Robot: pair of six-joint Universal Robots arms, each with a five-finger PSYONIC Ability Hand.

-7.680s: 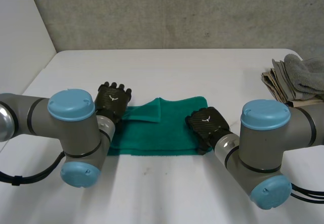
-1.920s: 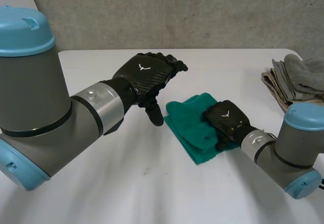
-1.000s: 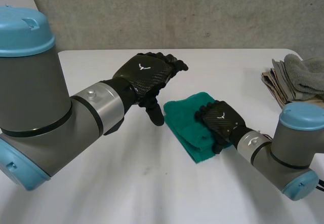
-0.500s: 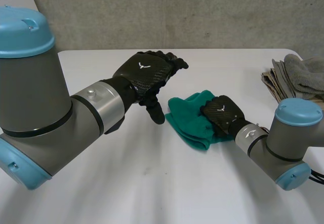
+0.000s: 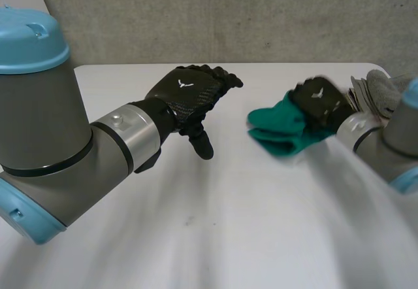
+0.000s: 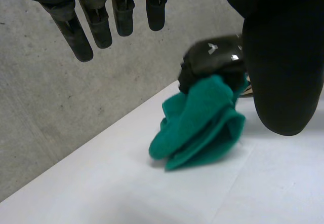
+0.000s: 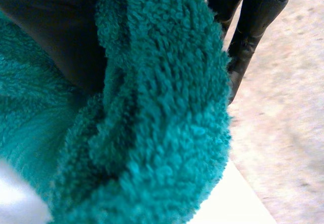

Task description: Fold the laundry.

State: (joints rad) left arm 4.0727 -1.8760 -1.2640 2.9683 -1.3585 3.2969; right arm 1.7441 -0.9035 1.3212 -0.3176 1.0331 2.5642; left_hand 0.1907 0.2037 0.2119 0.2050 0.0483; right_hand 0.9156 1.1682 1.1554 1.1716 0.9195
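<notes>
Left arm (image 5: 124,142): grey joints, silver wrist band, light-blue cap (image 5: 26,37) at 10 o'clock. Left hand (image 5: 189,96) and right hand (image 5: 318,101): black, each with a white emblem.

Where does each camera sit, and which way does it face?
Head view: behind and between the grey arms, looking down at the white table; the open left hand and the right hand show.
Left wrist view: on the left wrist, looking along the palm past its straight fingers toward the fluffy green towel.
Right wrist view: on the right wrist, close against the towel, which its own hand grips.
Shared: head and left wrist views both show the right hand holding the towel.
</notes>
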